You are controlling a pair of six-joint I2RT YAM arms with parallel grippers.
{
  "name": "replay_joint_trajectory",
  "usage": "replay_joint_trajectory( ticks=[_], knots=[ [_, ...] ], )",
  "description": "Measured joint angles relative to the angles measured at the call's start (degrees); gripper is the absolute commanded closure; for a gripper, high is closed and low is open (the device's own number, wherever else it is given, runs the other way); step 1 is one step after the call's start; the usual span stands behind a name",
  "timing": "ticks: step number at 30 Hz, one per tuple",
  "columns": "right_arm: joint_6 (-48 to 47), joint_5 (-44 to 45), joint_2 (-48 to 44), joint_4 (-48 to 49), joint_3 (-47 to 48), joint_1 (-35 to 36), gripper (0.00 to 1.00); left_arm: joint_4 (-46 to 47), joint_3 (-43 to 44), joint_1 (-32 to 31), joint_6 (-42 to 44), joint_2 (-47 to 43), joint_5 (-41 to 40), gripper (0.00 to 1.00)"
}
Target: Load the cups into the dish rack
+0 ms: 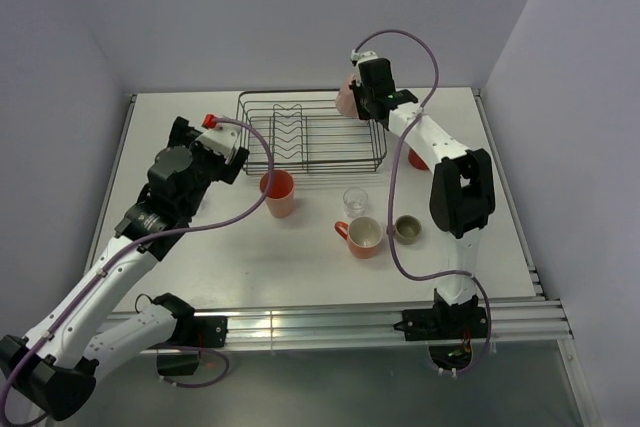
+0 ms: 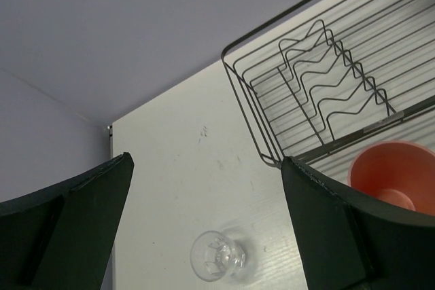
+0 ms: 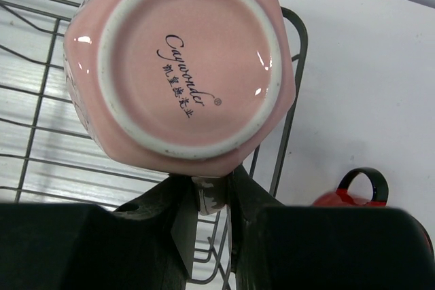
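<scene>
The black wire dish rack point(image 1: 310, 137) stands at the back middle of the table and holds no cups. My right gripper point(image 1: 362, 99) is shut on the handle of the pale pink mug point(image 1: 346, 97) and holds it above the rack's far right corner. In the right wrist view the mug's base point(image 3: 183, 66) faces the camera, over the rack's edge wire point(image 3: 289, 100). My left gripper point(image 1: 228, 155) is open and empty left of the rack. A clear glass point(image 2: 217, 256) stands on the table below its fingers point(image 2: 340, 229). The salmon tumbler point(image 1: 278, 192) stands in front of the rack.
A second clear glass point(image 1: 355, 200), the orange mug point(image 1: 362, 237) and the grey-olive mug point(image 1: 407, 229) stand in the near middle. The red mug point(image 1: 415, 159) is half hidden behind my right arm, right of the rack; it also shows in the right wrist view point(image 3: 353, 191). Walls close off the back and sides.
</scene>
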Motion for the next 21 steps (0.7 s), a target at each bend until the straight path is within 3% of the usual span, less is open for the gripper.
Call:
replay_joint_trajectory(
  ticks=[21],
  knots=[
    [5.2,7.5,4.6,2.0,-1.5,0.7,1.0,-6.3,1.9,0.0,-1.7,3.5,0.1,0.01]
  ],
)
